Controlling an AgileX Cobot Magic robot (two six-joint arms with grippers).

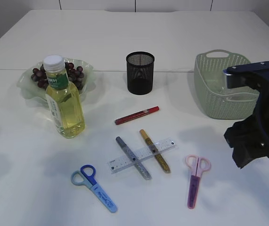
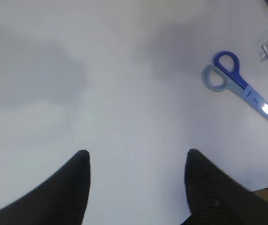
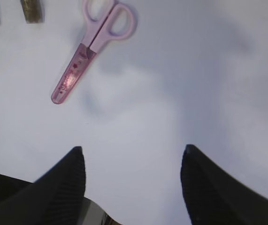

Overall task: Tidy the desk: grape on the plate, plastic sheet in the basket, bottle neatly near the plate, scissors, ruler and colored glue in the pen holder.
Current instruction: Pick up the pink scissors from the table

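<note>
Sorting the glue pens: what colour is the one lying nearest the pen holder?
Red glue pen, clearest in the exterior view.

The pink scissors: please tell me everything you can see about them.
The pink scissors are small, of translucent pink plastic, with two pale pink oval handle loops and the blades closed inside a pink cover with small markings. They lie flat on the white table, loops toward the far side, tip toward the near edge, right of the gold glue pen. Nothing touches them; the open right tool is apart from them.

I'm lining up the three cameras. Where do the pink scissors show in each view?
Exterior: pink scissors lower right, on the table.
Left wrist: not in it.
Right wrist: upper left, handles at the top.
Shared landmark: gold glue stick, left of them.
</note>
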